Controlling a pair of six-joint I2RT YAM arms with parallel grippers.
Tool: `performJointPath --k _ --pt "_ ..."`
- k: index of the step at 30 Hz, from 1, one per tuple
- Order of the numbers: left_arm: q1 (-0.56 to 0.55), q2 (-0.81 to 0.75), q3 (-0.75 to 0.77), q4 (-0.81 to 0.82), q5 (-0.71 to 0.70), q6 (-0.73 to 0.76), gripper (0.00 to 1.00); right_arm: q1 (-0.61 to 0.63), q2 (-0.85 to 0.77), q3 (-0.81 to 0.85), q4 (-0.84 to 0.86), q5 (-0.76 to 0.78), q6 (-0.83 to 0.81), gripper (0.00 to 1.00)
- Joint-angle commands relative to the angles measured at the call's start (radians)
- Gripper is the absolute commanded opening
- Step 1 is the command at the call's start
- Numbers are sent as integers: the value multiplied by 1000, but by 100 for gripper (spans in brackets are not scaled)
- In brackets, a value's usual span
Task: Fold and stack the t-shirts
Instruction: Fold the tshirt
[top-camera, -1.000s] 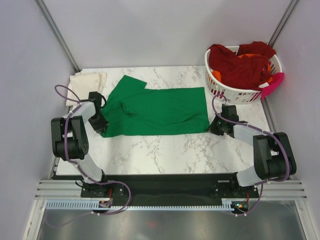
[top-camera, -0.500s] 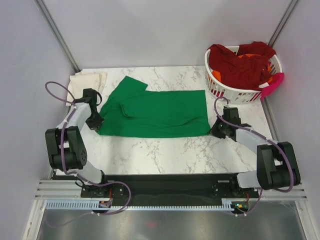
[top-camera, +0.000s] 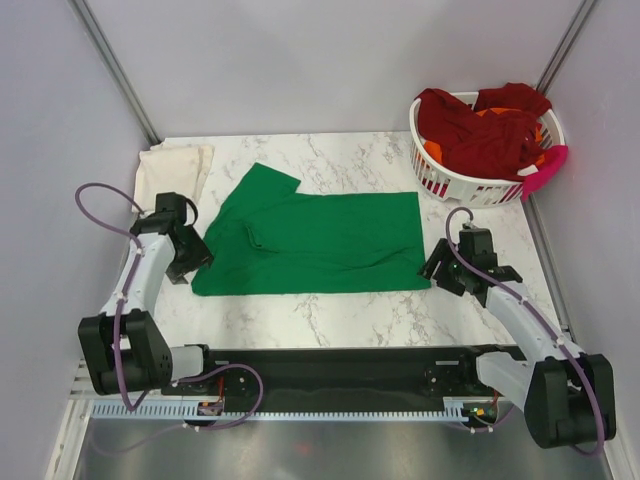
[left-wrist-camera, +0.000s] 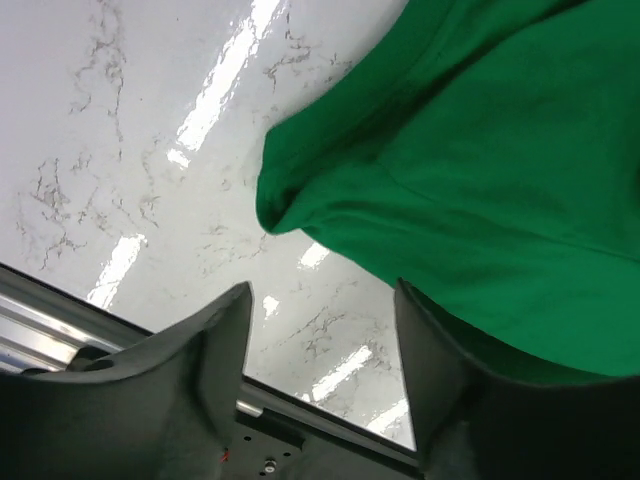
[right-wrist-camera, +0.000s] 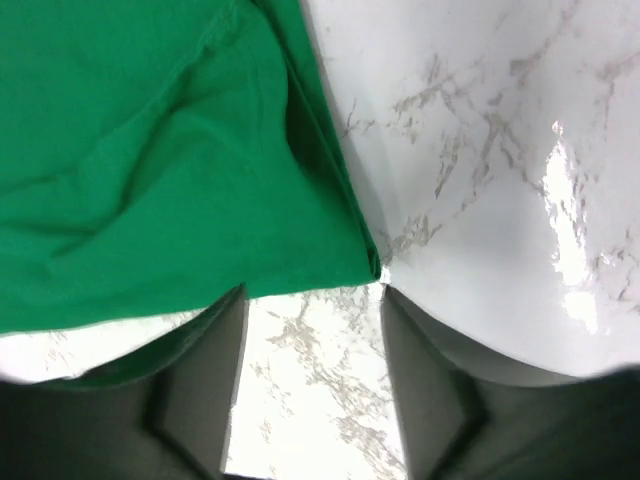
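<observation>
Green t-shirt (top-camera: 315, 240) lies spread flat across the middle of the marble desk (top-camera: 330, 315), one sleeve jutting toward the far left; a few soft creases cross it. Left arm is folded low, elbow back by the near left edge, forearm running out along the desk's left side; the left pincer (top-camera: 192, 262) tilts down at the shirt's near left corner. Seen from the left wrist, its fingers (left-wrist-camera: 215, 350) stand spread with bare marble between them, and the green corner sits just past the tips (cloth overlaps one finger's edge, though I cannot tell whether it touches). Right arm mirrors this, elbow low at the near right, forearm stretched toward the shirt's near right corner; the right pincer (top-camera: 436, 268) is likewise spread, the hem corner ending just beside one fingertip (right-wrist-camera: 415, 340). Cream t-shirt (top-camera: 172, 165) rests at the far left corner; dark red shirts (top-camera: 480, 135) heap in the white basket (top-camera: 470, 188) at the far right.
</observation>
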Motion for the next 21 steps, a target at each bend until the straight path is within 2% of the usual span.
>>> performJointPath --k 1,3,4,5,8,9,12,14,17,21 --pt "8 -87 44 -47 46 6 71 -3 -78 3 -79 1 21 80" --pt "8 -121 57 -43 49 7 73 -3 -110 9 -92 -1 30 97" --pt "6 -129 56 -17 55 7 69 -3 -133 23 -96 2 30 98" --pt "3 -135 50 6 106 10 60 -3 -139 32 -104 2 28 98" --pt "-21 -120 5 129 214 1 52 -3 -136 72 -110 -5 15 98" --pt "-65 -89 -1 150 227 -9 51 -2 -132 78 -110 -7 10 98" --pt "-184 31 20 193 179 -54 41 -3 -101 105 -115 -10 -13 98" --pt "-216 98 40 200 141 -85 30 -2 -96 114 -118 -9 -25 98" --pt "-241 231 79 235 132 -91 20 -3 -98 117 -118 -2 -38 98" --pt "-250 359 146 276 118 -88 16 -2 -84 118 -118 24 -53 98"
